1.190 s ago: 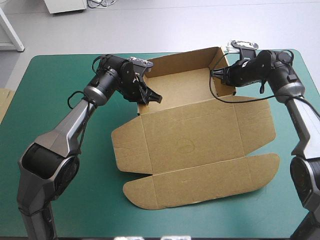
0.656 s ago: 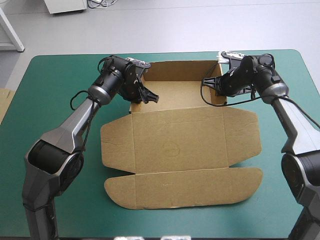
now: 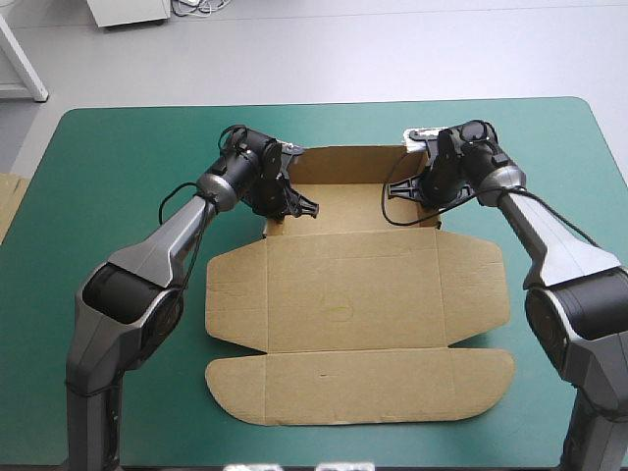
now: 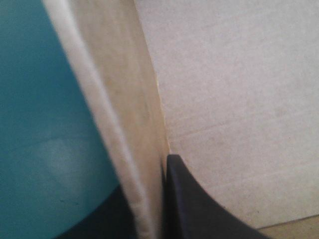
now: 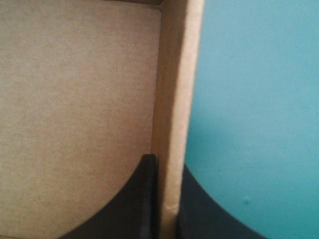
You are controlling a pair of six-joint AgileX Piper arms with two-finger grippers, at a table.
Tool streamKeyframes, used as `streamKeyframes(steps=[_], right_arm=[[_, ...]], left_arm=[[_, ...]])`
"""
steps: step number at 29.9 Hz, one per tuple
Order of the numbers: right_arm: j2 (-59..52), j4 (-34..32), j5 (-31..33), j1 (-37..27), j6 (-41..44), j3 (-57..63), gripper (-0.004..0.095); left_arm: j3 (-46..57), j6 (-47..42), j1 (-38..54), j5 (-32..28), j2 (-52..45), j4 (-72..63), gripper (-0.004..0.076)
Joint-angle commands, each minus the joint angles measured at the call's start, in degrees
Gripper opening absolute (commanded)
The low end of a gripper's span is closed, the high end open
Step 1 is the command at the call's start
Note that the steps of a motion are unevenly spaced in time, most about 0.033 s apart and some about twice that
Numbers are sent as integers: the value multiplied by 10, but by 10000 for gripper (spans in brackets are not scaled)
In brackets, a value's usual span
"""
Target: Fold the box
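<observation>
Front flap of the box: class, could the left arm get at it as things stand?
Probably, but not at once: the left gripper is shut on a side wall; the flap lies flat, bare, with nothing between.

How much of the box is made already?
Done: at the far side of the box, the walls stand up like a tray. In hand: the left gripper and the right gripper each pinch one side wall. Left, probably: the lid and its flaps lie flat on the teal-green table, not folded yet.
</observation>
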Motion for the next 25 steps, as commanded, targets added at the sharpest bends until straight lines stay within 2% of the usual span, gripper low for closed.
streamKeyframes(steps=[1,20,22,25], right_arm=[[-17,-34,-14,0,-30,-21,-14],[-3,-32,-12,0,-40,-21,-11],[-4,-32,-11,0,-40,-21,40],[-10,-33,-17,0,-40,-21,236]], left_arm=[[-9,31,-2,14,-16,48,-10],[12,16,-2,0,-3,58,-10],[12,16,-2,4,-3,58,-9],[12,16,-2,8,-4,58,6]])
